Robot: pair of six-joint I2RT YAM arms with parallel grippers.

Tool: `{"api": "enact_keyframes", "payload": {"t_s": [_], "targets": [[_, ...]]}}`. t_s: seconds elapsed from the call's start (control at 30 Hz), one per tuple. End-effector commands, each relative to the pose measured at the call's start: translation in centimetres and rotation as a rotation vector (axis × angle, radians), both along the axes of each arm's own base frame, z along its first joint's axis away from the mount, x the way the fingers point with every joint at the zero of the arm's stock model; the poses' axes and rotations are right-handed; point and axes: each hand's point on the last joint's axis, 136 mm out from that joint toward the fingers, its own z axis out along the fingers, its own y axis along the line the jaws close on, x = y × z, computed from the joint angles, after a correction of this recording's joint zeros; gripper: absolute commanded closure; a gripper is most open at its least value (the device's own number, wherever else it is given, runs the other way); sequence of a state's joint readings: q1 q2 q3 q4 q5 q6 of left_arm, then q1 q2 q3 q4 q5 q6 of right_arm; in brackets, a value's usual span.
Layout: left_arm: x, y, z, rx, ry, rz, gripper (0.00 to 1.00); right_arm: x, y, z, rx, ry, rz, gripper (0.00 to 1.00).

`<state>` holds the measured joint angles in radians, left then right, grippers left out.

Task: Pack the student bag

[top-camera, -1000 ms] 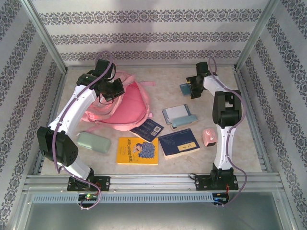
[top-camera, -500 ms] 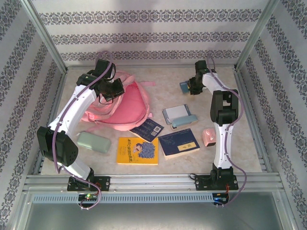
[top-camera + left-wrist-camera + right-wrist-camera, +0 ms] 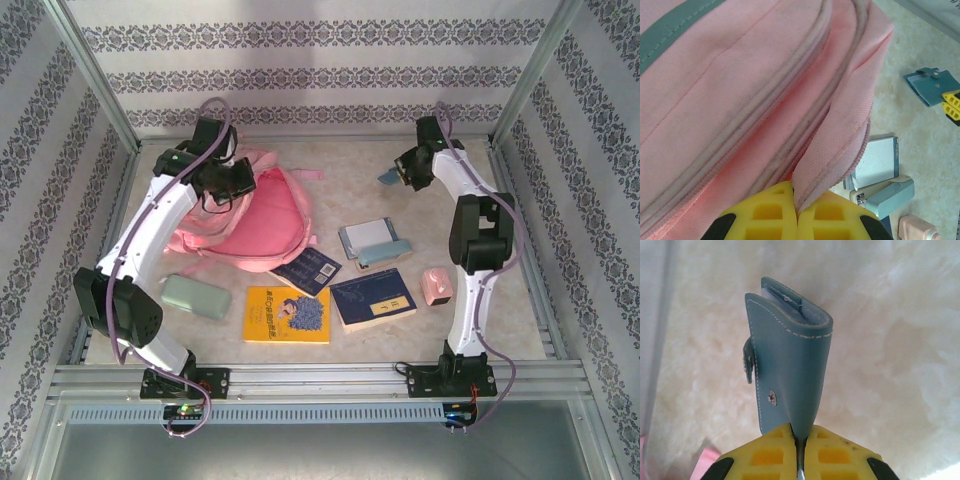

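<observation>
Left gripper [image 3: 796,202]: yellow jaws pressed together on a fold of the student bag [image 3: 262,215], which is soft pink woven fabric with piped zip seams, lying at the far left of the table [image 3: 345,190]. Right gripper [image 3: 800,440]: jaws pinch one edge of a teal wallet [image 3: 790,360], which is smooth and leather-like, with white stitching and a metal snap. The print on the yellow book [image 3: 288,314] is too small to read.

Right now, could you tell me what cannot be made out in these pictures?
- Student bag interior: left wrist view, its own pink folds cover it.
- Blue wallet contents: right wrist view, folded shut in the right gripper.
- Yellow book title: top external view, too small.
- Small pink item: top external view, too small to identify.
</observation>
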<state>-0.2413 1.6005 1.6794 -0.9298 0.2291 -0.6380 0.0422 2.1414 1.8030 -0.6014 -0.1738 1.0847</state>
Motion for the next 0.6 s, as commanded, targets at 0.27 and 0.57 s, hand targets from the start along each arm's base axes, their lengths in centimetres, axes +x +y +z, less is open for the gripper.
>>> {"api": "enact_keyframes", "payload": {"t_s": [0.27,0.57], "targets": [[-1.5,1.6,10.4,0.023,-0.257,-0.059,1.00,-5.3,9.1,11.6,0.080,-0.350,0.358,1.00],[-1.2,1.1,12.1,-0.038,-0.295,-0.057,1.00,-13.1,18.9,19.7,0.224,-0.564,0.653,1.00]]}}
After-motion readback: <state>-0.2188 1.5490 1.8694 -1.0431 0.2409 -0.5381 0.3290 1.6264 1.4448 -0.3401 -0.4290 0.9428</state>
